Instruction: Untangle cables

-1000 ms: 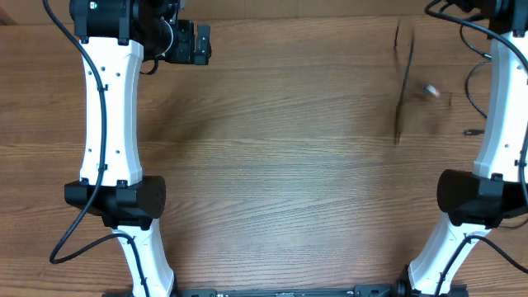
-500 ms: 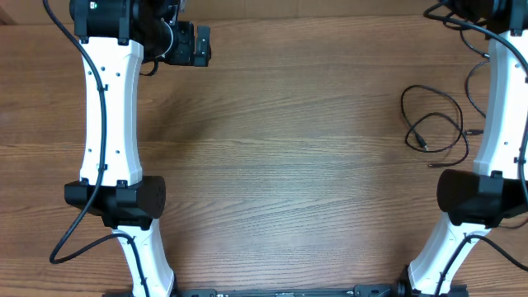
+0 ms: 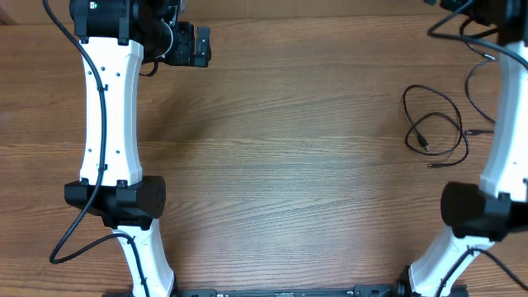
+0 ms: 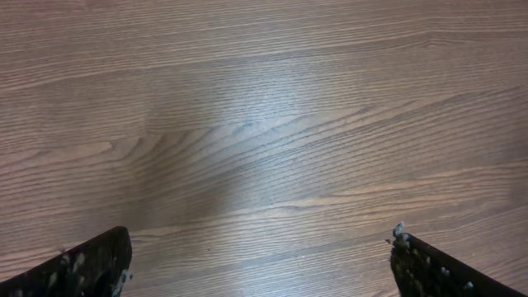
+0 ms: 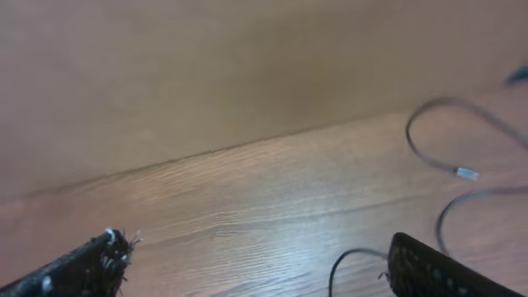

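Overhead, you can see a thin black cord lying on the desk at the right side, just beside the right arm. It sits in a few loose, open loops that cross themselves here and there, and I see no tight knot or bundle. One small plug end points into the middle of the loops. A second thin strand with a small tip runs out from under the right arm, close to the loops. I cannot tell whether it touches or crosses them.

Your left jaws are spread wide over bare wood at the far left corner, well apart from the cord, and hold nothing. Your right jaws are also apart and empty. In the right wrist view the cord curves past their right-hand side, with a silver plug tip lying flat on the desk.

My judgement is that the hard part looks done, since the cord is slack and laid out rather than wound up. What looks left:
- Draw the remaining loops out so that no strand crosses another.
- Move the cord clear of the strand by the right arm, if that is one of the cords.
- Bring the left arm across if you need a second hold.
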Controlling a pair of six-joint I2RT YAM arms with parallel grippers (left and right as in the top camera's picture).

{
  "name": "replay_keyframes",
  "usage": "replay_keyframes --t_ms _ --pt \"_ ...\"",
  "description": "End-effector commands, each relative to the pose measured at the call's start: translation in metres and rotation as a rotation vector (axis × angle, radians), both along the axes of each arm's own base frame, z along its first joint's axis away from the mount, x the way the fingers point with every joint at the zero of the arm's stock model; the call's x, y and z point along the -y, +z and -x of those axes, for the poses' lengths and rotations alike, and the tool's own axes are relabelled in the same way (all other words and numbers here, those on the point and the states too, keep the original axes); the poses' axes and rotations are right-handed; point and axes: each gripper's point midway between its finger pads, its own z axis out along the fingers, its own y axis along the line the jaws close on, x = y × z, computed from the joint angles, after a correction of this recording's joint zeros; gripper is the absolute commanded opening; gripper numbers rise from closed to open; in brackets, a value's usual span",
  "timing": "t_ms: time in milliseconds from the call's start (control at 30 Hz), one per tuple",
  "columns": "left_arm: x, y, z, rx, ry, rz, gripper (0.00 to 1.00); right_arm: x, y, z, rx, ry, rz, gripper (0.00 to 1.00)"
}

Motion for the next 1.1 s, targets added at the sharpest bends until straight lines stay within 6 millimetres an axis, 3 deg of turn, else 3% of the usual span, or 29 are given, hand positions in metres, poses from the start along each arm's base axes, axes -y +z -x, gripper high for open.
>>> replay_keyframes --t_ms 0,67,167,267,433,667,1067 --pt "0.004 0.017 0.003 0.045 -0.002 0.016 1.00 -0.040 0.041 0.022 0.125 0.325 0.119 1.00" --pt "0.004 0.017 0.003 0.045 -0.001 0.016 1.00 -0.062 0.050 0.029 0.187 0.497 0.150 1.00" --pt "0.004 0.017 0.003 0.045 -0.002 0.016 1.00 -0.090 0.060 0.039 0.243 0.649 0.066 1.00" --pt "0.004 0.017 0.003 0.045 -0.002 0.016 1.00 -0.102 0.071 0.043 0.299 0.721 0.029 1.00" --pt "0.004 0.017 0.003 0.045 -0.002 0.016 1.00 -0.104 0.078 0.051 0.309 0.723 0.027 1.00" --pt "0.004 0.017 0.003 0.045 -0.002 0.016 1.00 -0.100 0.037 0.073 0.092 0.687 -0.043 1.00" --pt "0.004 0.017 0.003 0.045 -0.002 0.016 1.00 -0.110 0.073 0.060 0.277 0.750 -0.003 1.00"
